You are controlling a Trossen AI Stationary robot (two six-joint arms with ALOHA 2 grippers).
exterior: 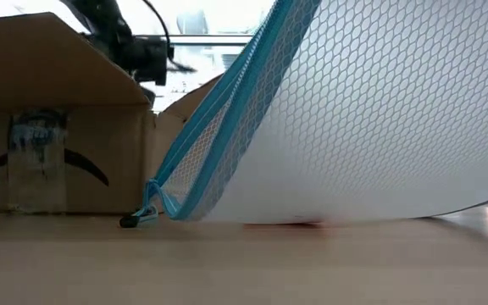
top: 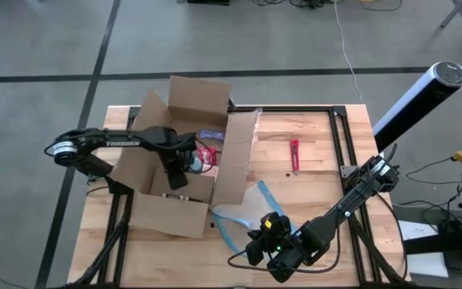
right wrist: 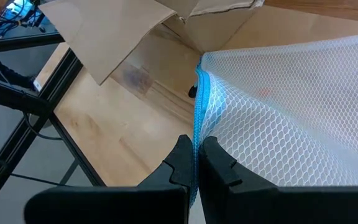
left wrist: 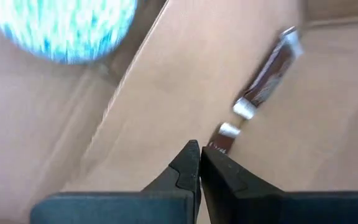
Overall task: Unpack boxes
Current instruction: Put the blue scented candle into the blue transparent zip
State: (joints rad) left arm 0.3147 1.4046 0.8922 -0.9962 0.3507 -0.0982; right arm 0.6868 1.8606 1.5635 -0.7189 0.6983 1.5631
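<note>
left claw point(top: 176, 178) down inside the open box point(top: 155, 210), fingers closed together with nothing visibly held; small wrapped item point(left wrist: 263, 78) lying just ahead of the tips on the box floor, long axis pointing away from them. box on the bench's point(top: 311, 185) left half, flaps up. right claw point(top: 261, 241) near the front edge, clamped on the blue edge of the mesh pouch point(top: 243, 211), just right of the box. left arm nearer the contents.

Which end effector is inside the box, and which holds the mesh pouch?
The left end effector reaches into the open box; the right end effector pinches the mesh pouch by its blue edge.
</note>
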